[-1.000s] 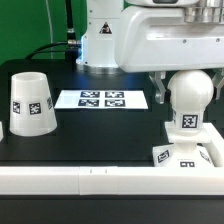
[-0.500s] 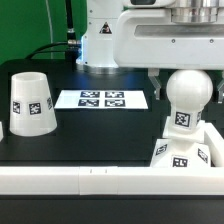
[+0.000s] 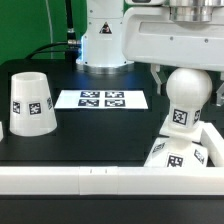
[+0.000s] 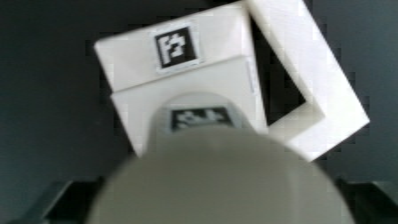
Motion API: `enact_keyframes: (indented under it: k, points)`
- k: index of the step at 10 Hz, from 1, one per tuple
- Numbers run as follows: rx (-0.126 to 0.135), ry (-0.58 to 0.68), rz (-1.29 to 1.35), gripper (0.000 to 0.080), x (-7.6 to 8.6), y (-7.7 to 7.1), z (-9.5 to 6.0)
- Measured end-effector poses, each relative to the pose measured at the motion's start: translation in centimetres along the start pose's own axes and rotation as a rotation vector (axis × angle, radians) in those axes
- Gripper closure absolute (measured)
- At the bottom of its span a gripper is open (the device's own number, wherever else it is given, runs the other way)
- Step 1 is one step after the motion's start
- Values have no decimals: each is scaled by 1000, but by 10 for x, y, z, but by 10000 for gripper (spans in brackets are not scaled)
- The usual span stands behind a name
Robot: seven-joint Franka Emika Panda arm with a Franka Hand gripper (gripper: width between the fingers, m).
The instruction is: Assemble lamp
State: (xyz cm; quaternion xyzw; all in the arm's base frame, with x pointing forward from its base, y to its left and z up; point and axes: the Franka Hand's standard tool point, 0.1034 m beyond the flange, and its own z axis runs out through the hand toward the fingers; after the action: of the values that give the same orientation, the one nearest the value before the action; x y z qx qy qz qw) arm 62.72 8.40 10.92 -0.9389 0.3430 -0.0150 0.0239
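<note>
— What do you have closest to you in the exterior view?

— A white rail (image 3: 90,178) runs along the near edge of the black table (image 3: 95,135). Just behind it, at the exterior view's right, you see the lamp's low square base (image 3: 180,155), tilted, with black-and-white square markers on its faces. The ball bulb (image 3: 189,88) stands on top of it, its neck (image 3: 180,118) carrying another square marker.

— Any writing you can read?

— None. You only get the marker patterns; no letters or brand names are legible in either view.

— And the gripper?

— The gripper (image 3: 183,72) hangs right over the bulb, its two dark fingers (image 3: 158,78) straddling the ball. You cannot tell whether they press on it or merely flank it. In the wrist view the bulb (image 4: 222,185) fills the foreground as a blur, with the base (image 4: 196,70) and one of its markers beyond.

— Farther back?

— At the exterior view's left the tapered shade (image 3: 31,101) stands mouth-down, well apart from the base, one marker facing you. Behind, mid-table, lies the marker board (image 3: 102,99) with its tags, and beyond that the arm's white pedestal (image 3: 100,40).
</note>
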Motion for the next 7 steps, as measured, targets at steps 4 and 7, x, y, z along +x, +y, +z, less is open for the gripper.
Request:
enact_keyframes:
  k: [4,7]
  points:
    - [12,11,-112,101,-5,1,-19]
    - [34,13,-183,101,-6,30,-55]
